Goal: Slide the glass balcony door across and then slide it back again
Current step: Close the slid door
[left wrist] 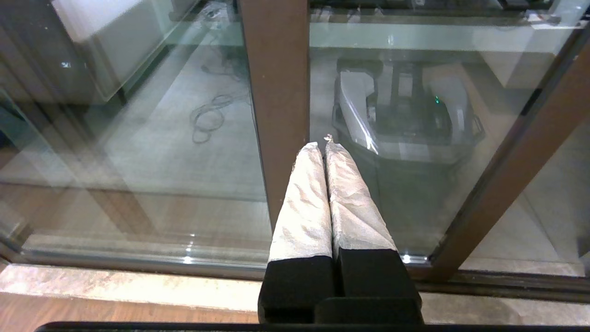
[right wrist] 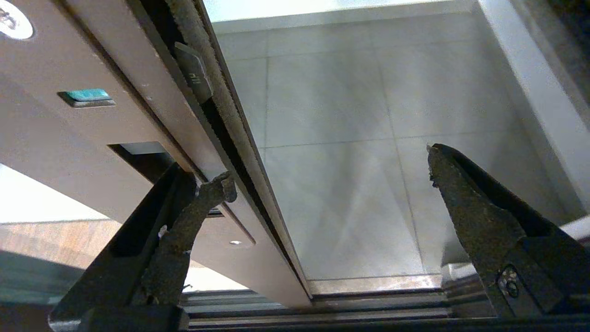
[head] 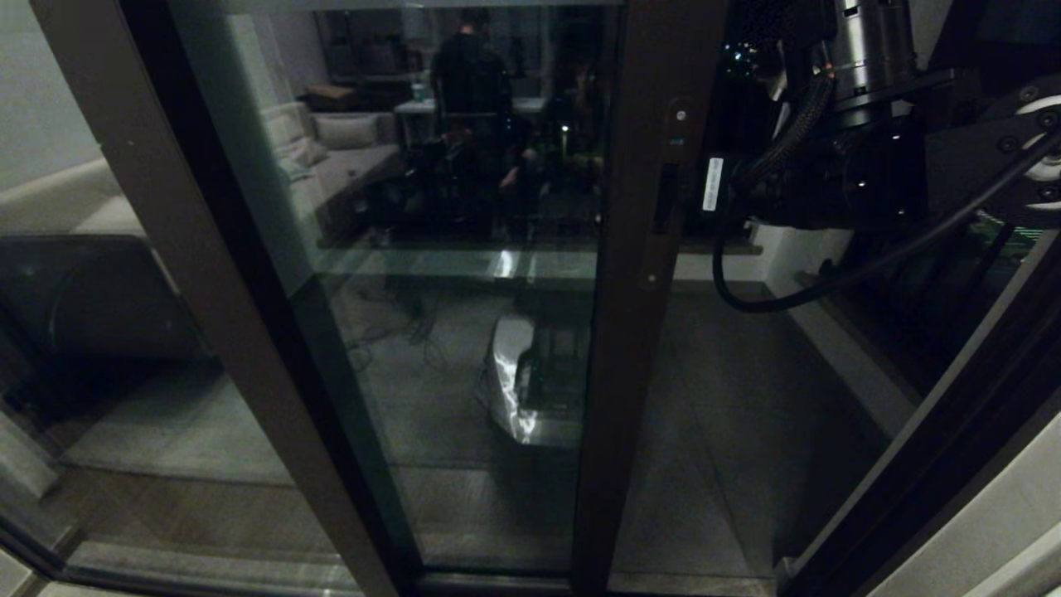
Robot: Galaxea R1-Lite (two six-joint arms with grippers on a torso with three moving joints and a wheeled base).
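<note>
Door (head: 638,274) partly slid open, right arm (head: 862,157) at its stile.
The brown stile with its black handle slot (head: 663,199) stands mid-frame; tiled balcony floor (head: 729,414) shows in the gap to its right. The glass reflects a sofa (head: 331,157).

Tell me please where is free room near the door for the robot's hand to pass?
Free: the open gap between the door edge and the dark frame, over bare balcony tiles. The open right gripper sits there, one finger at the handle slot. Crowded: the left gripper, shut, close to a brown post.
</note>
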